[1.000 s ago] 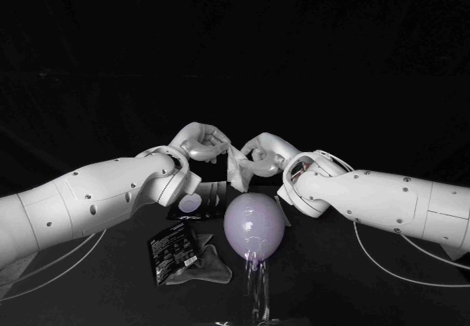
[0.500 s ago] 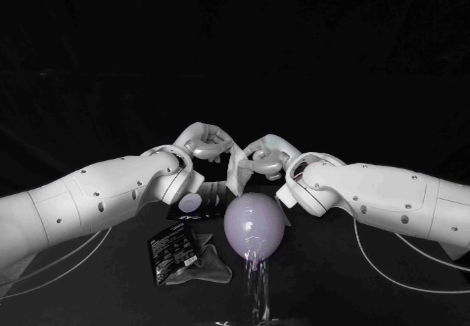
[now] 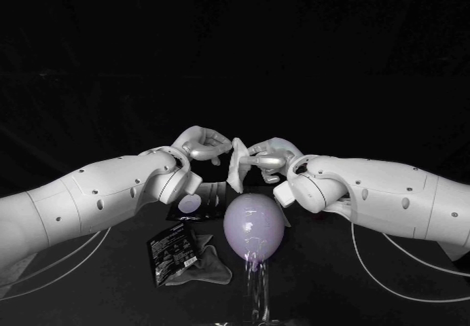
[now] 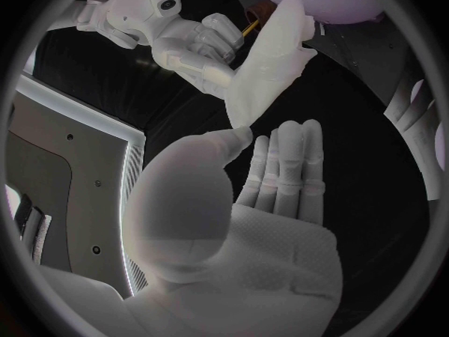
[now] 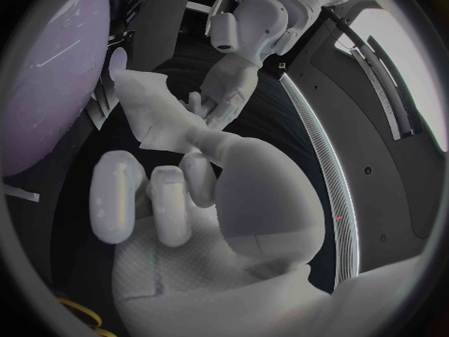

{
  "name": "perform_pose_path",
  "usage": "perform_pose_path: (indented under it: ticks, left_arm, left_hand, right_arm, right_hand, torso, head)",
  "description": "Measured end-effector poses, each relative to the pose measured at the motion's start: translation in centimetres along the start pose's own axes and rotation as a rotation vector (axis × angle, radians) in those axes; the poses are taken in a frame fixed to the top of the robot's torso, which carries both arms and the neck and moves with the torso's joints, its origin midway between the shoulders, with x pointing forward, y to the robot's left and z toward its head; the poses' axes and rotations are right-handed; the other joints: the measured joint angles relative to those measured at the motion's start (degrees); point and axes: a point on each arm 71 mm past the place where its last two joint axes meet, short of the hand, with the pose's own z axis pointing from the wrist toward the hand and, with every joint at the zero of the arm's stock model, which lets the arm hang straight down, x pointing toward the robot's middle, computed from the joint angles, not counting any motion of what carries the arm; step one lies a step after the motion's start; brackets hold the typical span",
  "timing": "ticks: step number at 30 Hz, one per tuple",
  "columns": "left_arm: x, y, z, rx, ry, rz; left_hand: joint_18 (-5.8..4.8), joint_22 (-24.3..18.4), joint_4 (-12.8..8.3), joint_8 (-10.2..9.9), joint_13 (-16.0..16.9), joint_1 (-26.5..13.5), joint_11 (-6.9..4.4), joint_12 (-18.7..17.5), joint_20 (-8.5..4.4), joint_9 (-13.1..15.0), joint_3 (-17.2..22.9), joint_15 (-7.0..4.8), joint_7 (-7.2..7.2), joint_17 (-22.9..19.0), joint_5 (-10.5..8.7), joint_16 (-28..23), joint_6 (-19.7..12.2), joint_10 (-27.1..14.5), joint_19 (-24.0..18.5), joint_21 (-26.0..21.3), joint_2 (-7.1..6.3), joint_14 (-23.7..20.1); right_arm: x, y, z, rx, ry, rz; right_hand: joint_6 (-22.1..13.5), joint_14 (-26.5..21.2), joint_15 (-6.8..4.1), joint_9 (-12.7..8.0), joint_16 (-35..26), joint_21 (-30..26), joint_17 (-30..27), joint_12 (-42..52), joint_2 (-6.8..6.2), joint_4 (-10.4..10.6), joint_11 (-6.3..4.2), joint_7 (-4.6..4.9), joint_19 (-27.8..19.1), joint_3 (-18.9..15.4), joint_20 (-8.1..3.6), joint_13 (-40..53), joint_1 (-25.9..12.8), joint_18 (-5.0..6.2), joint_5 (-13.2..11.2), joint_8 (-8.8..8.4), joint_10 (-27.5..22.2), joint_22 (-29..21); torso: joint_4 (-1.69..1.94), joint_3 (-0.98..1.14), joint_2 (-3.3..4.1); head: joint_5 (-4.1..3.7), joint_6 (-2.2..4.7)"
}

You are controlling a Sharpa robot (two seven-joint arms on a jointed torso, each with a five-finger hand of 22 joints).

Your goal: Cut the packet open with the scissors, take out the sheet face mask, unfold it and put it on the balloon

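Now, sheet mask point(image 3: 236, 171): a white folded strip hanging upright in the air between the two hands, above and just behind the balloon point(image 3: 255, 224). Not touching the balloon as far as the head view shows.

Right hand point(image 3: 266, 156): holds the mask by its side edge, about halfway up. In the right wrist view the mask point(image 5: 150, 116) is pinched between thumb and a finger, with the other fingers point(image 5: 120, 195) curled in below it.

Left hand point(image 3: 205, 145): close beside the mask on its other side. In the left wrist view the fingers point(image 4: 285, 165) lie straight and side by side, and the thumb tip sits right at the mask's lower corner point(image 4: 272, 60). It does not pinch that corner, at most touches it.

Balloon: pale lilac, egg-shaped, upright on a clear stand point(image 3: 257, 292) at the middle of the black counter point(image 3: 314, 299).

Packet point(image 3: 170, 252): black with small print, lying tilted on the counter on the left arm's side of the balloon. A grey crumpled scrap point(image 3: 208, 267) lies against it, between packet and stand.

Dark pouch point(image 3: 196, 205) with a pale oval on it: farther back, just under the left wrist.
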Motion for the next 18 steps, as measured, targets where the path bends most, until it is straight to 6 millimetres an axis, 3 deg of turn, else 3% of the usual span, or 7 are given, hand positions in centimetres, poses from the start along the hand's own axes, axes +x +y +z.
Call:
perform_pose_path:
  ticks: [8, 13, 15, 18]
  left_arm:
    - [-1.4, 1.1, 0.0, -0.052, -0.025, -0.054]
    - [-2.3, 1.6, -0.4, -0.07, -0.046, -0.092]
    - [-2.5, 1.7, -0.7, -0.067, -0.053, -0.104]
    - [-2.7, 1.7, -1.2, -0.051, -0.059, -0.12]
  left_hand:
    - [0.0, -2.6, 2.3, -3.0, -3.7, -0.6, 0.93, -6.6, 0.65, -2.4, -2.6, 0.0, -0.49, -2.7, 0.0, -2.8, -3.0, -0.7, 0.6, -4.1, -0.6, 0.0]
    - [-0.01, -4.1, 4.3, -3.7, -3.8, -0.9, 1.2, -8.7, 1.15, -3.1, -7.4, 0.23, -0.79, -3.6, 0.0, -3.5, -4.5, -1.8, 1.2, -6.4, -0.85, 0.2]
    - [-0.02, -4.6, 4.7, -3.7, -3.7, -0.5, 1.2, -8.7, 1.24, -3.2, -8.6, 0.23, -0.79, -3.8, 0.0, -3.8, -4.5, -1.8, 1.2, -6.9, -0.48, 0.2]
    - [-0.03, -5.0, 4.6, -0.6, -3.0, 0.6, 0.99, -7.0, 1.24, -2.1, -9.1, 0.67, -0.49, -4.0, 0.0, -4.0, 0.8, 0.8, 1.2, -7.5, 0.65, -0.1]
  right_arm:
    - [-0.3, -0.3, -0.4, 0.022, 0.006, 0.087]
    - [-0.5, -0.4, -0.4, 0.026, 0.001, 0.112]
    - [-0.7, -0.4, -0.3, 0.027, -0.005, 0.12]
    - [-0.8, -0.5, -0.2, 0.028, -0.013, 0.127]
  right_hand:
    - [-0.2, 0.0, 0.0, 0.0, 0.0, 0.0, 0.0, 0.0, 0.07, -0.2, 0.01, -0.01, -0.2, 0.2, -0.2, 0.0, -0.2, -0.01, 0.0, 0.0, 0.0, 0.0]
    - [-0.2, 0.0, 0.0, 0.0, 0.0, 0.0, 0.0, 0.0, 0.07, -0.2, 0.01, 0.02, -0.2, 0.2, -0.2, 0.0, -0.2, -0.01, 0.0, 0.0, 0.0, 0.0]
    - [-0.4, 0.0, 0.0, 0.0, 0.0, 0.0, 0.0, 0.0, 0.06, -0.2, 0.01, -0.03, -0.2, 0.2, -0.2, 0.1, -0.2, -0.02, 0.0, 0.01, 0.0, 0.0]
    - [-0.4, 0.0, 0.01, 0.1, 0.0, 0.0, 0.0, 0.0, -0.07, -0.2, 0.02, 0.0, -0.2, 0.2, -0.2, 0.1, -0.4, -0.02, 0.0, 0.02, 0.0, 0.0]
  torso:
    - [-0.02, 0.02, -0.03]
    - [-0.07, 0.03, -0.03]
    - [-0.07, 0.02, -0.03]
    - [-0.07, 0.02, -0.01]
  head:
    - [-0.12, 0.14]
    - [-0.21, 0.25]
    - [-0.28, 0.3]
    - [-0.31, 0.32]
